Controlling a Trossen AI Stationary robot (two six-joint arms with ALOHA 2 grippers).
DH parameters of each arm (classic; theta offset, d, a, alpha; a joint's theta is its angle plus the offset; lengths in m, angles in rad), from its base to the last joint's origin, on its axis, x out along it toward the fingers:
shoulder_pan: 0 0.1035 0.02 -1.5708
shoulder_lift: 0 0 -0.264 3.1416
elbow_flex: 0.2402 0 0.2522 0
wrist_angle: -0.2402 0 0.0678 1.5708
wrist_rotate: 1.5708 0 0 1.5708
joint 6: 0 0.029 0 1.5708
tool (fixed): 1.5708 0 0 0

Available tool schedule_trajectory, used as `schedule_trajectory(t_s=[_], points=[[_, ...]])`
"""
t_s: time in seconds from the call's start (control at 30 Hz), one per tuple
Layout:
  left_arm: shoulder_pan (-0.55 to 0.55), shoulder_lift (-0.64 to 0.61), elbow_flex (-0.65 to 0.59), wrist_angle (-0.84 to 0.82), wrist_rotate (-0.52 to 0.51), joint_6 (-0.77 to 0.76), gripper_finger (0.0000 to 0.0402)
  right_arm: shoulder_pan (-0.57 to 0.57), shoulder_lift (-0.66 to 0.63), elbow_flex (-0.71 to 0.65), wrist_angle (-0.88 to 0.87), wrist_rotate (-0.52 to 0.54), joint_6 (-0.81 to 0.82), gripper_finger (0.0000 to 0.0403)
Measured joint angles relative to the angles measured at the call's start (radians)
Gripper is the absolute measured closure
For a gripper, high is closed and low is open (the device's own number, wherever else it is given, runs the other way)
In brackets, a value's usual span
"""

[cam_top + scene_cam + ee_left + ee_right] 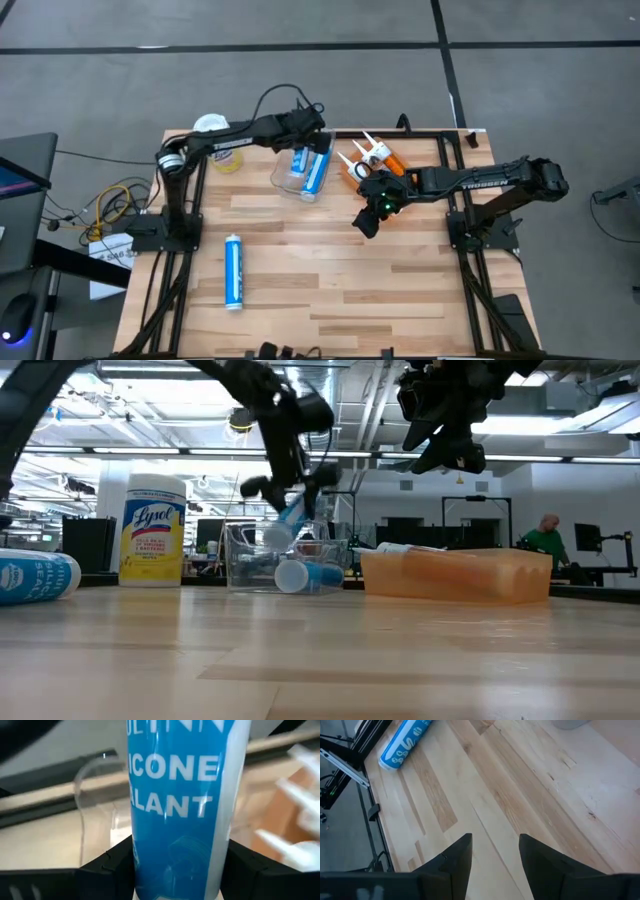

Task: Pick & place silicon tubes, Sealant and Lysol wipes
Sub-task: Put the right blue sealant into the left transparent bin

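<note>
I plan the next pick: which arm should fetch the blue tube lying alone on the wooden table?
Probably the left: the tube lies nearer its base, though the left fingers still hold another blue silicone tube.

- The wooden table [340,280] spreads beneath me, pale planks in a black frame.
- Yellow cables [112,205] coil on the floor off its edge.
- Across the room a person in green [545,538] sits at monitors.
</note>
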Motion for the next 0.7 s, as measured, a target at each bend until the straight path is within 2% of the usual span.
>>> schedule_trajectory(t_s=[0.2,0.7], points=[[0.016,0.086,0.000,-0.030,0.105,0.011,0.0203,0.000,0.000,0.000,0.000,0.000,0.001,0.0249],[0.017,0.219,0.003,-0.061,0.194,0.014,0.0197,-0.010,0.000,0.000,0.000,0.002,0.002,0.0249]])
